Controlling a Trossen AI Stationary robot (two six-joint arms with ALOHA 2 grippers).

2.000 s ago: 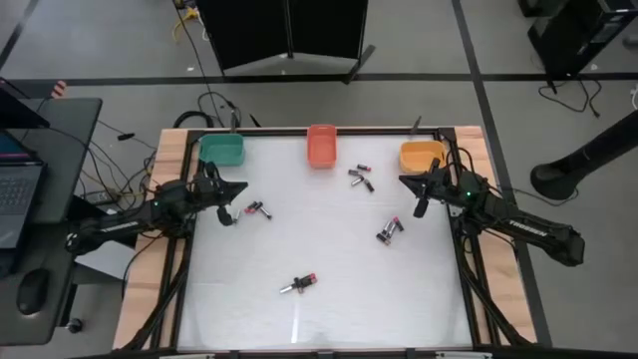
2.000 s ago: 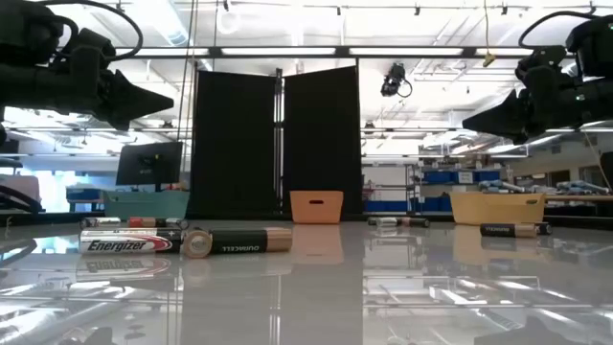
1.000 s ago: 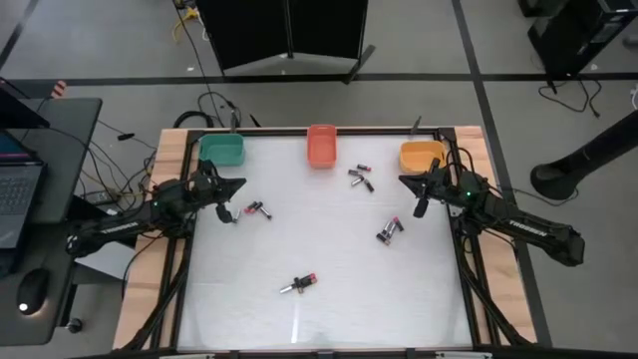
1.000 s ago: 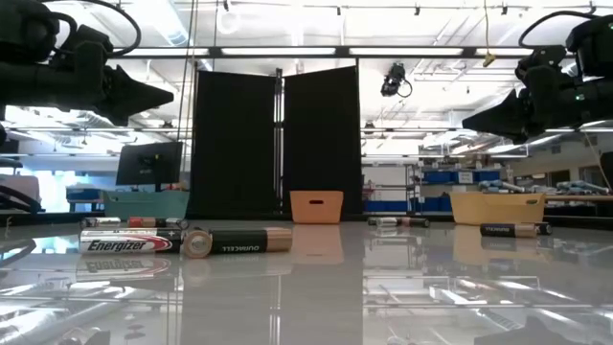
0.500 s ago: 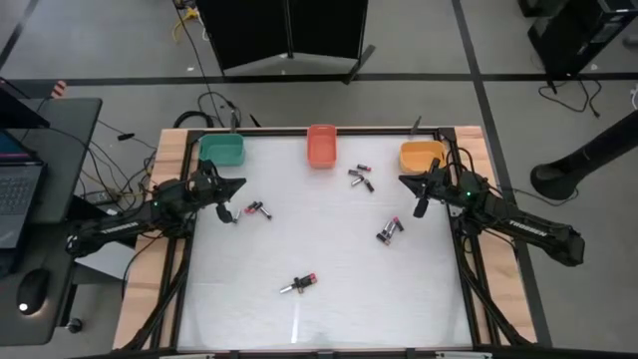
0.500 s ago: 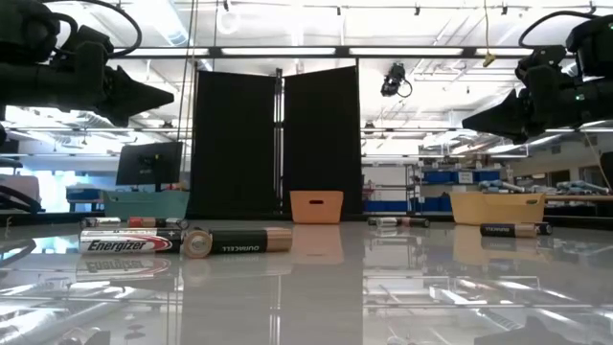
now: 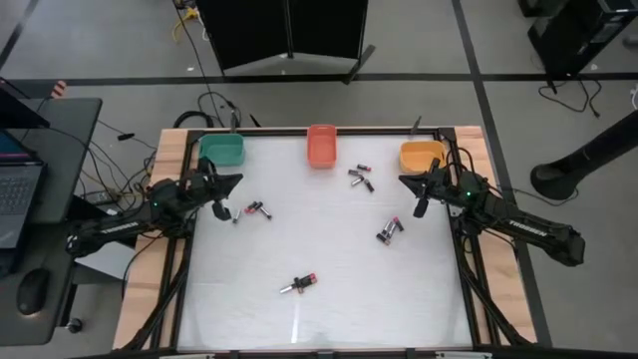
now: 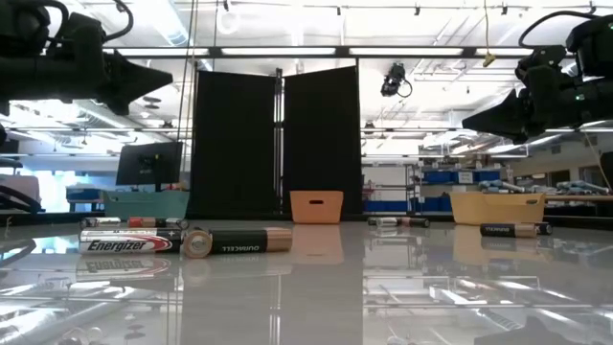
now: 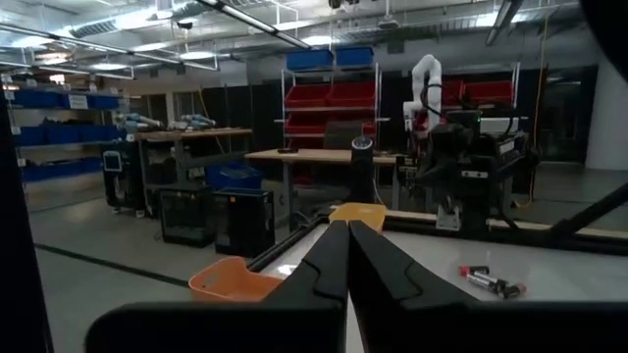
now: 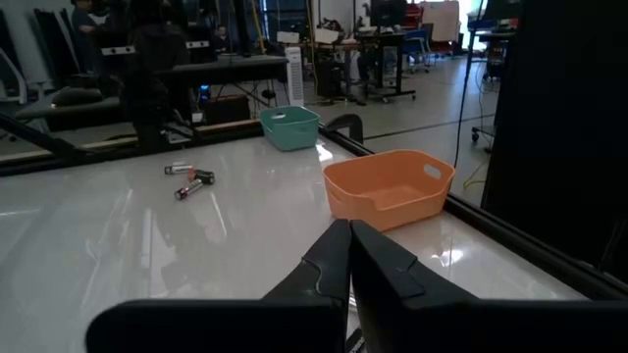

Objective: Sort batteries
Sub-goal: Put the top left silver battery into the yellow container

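Left gripper (image 7: 221,197) edged back, pinched empty — batteries (image 7: 258,209) lie diagonal, untouched.

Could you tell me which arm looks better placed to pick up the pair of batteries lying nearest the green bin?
Probably the left: its gripper, fingers shut, hangs beside that pair, while the right gripper waits across the table.

In the high view the batteries (image 7: 390,230) are too small to size or brand. In the low view both arms are cut off at ten and two o'clock, and far batteries (image 8: 397,221) blur together.
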